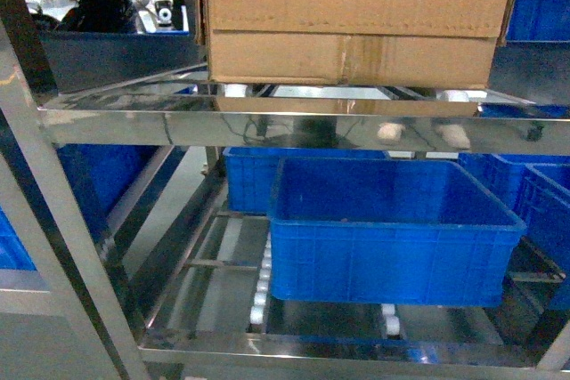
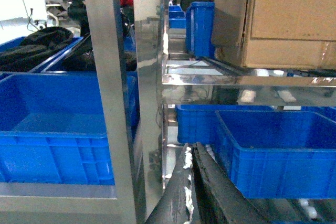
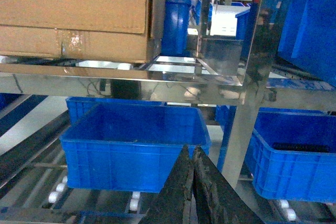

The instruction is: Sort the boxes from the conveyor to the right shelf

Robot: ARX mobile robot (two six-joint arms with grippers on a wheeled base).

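Note:
A large brown cardboard box [image 1: 356, 15] with a taped seam rests on the upper tier of the steel shelf [image 1: 267, 126], over white roller wheels. The left wrist view has the box [image 2: 283, 19] at upper right on the shelf rail [image 2: 236, 81]. My left gripper [image 2: 191, 150] is shut with nothing in it, low and well short of the box. In the right wrist view the box [image 3: 73, 14] sits at upper left above the shelf rail [image 3: 131, 82]. My right gripper [image 3: 191, 153] is shut and empty below it. Neither gripper shows in the head view. The conveyor is out of view.
A blue plastic bin [image 1: 392, 229] stands on the lower roller tier under the box, with more blue bins behind and to the right [image 3: 294, 156]. Another blue bin [image 2: 52, 124] sits left of a steel upright [image 2: 105, 93]. A second upright [image 3: 252, 103] stands at the right.

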